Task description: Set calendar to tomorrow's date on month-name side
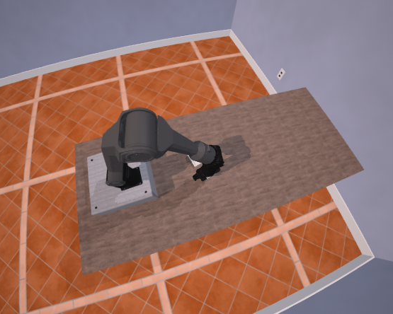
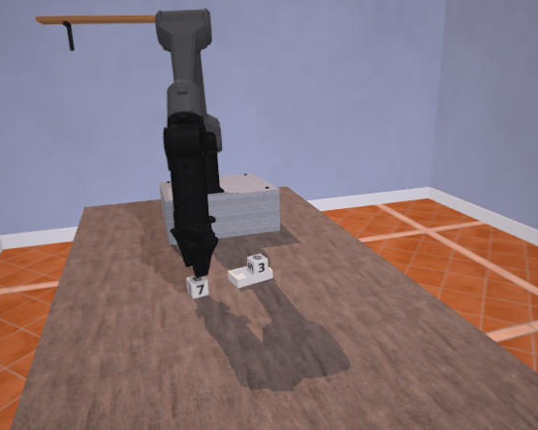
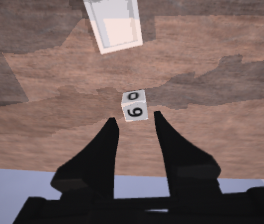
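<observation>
A white digit cube (image 2: 198, 288) (image 3: 134, 106) stands loose on the wooden table (image 2: 127, 368), left of the tray. The exterior camera sees a 7 on its side, and the wrist view sees a 6 or 9 on top. The small white tray (image 2: 237, 277) (image 3: 114, 25) lies flat on the table. A second cube (image 2: 258, 265), showing a 3, stands in its right half; the left half is bare. My gripper (image 2: 201, 274) (image 3: 135, 121) (image 1: 200, 175) points straight down just above the loose cube. It is open, and its fingertips are at the level of the cube's top.
The arm's grey base block (image 2: 243, 208) (image 1: 100, 198) stands on the table behind the tray. A wooden wall shelf (image 2: 93, 19) hangs high at the back. The table's edges drop to an orange tiled floor (image 2: 442, 252).
</observation>
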Robot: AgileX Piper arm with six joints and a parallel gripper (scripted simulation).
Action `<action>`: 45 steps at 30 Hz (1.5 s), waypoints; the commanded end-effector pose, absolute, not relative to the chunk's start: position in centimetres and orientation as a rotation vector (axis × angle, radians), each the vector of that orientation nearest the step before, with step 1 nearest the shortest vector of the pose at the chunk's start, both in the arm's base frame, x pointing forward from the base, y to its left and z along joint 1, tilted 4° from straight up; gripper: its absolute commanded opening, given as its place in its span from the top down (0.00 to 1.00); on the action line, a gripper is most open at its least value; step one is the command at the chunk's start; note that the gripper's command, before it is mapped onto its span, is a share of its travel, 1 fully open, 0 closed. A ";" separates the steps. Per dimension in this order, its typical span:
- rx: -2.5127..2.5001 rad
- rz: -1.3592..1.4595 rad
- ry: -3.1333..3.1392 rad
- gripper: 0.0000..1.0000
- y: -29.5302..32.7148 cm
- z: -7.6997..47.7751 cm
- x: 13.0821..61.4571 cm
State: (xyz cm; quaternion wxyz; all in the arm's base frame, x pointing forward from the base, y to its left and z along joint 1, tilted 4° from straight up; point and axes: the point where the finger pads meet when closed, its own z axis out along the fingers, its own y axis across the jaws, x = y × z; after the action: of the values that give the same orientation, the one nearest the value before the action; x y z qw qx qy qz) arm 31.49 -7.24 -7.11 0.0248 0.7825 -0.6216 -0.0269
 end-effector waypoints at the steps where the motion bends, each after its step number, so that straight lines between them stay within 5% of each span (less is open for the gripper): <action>1: 2.418 -0.084 -1.923 0.39 -7.3 -7.4 31.4; 45: 2.419 -0.083 -1.924 0.39 -7.3 -7.9 31.4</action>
State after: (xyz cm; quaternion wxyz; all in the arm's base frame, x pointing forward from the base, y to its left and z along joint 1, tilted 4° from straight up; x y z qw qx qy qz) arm 31.46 -7.27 -7.89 0.0245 0.7825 -0.6216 -0.0263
